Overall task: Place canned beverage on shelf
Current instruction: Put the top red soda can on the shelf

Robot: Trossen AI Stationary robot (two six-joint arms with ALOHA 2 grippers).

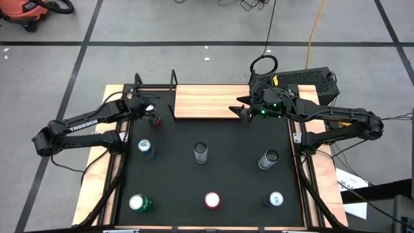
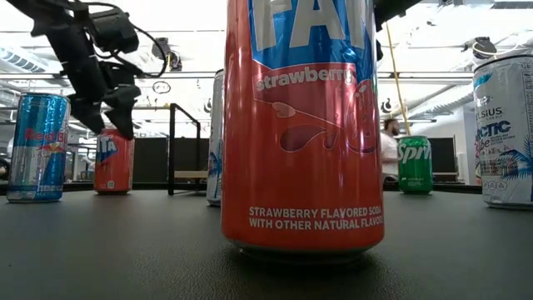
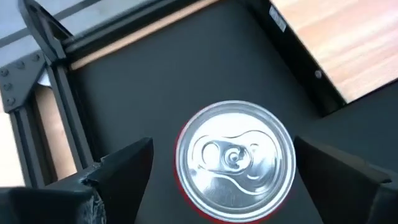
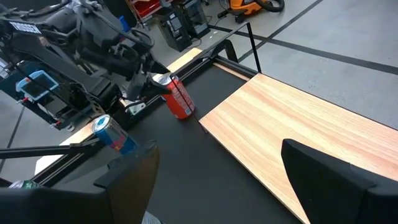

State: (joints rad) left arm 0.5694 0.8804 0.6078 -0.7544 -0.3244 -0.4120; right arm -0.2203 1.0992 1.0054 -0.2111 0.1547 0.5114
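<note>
A red can [image 1: 155,119] stands upright on the black tabletop at the far left, just off the left end of the light wood shelf [image 1: 207,101]. My left gripper [image 1: 152,112] is open right above it. In the left wrist view one finger [image 3: 124,171] stands on each side of the can's silver top [image 3: 234,160], without clear touch. In the low view the fingers [image 2: 125,117] reach down to the can's top rim [image 2: 114,133]. My right gripper [image 1: 246,111] is open and empty at the shelf's right front corner, over the board [image 4: 298,130].
Several other cans stand on the table: a blue one [image 1: 144,147], two silver ones [image 1: 200,152] [image 1: 269,158], and a green [image 1: 139,203], a red [image 1: 212,200] and a blue-white one [image 1: 275,200] along the near edge. Black rod brackets [image 1: 173,81] rise at the shelf's left end.
</note>
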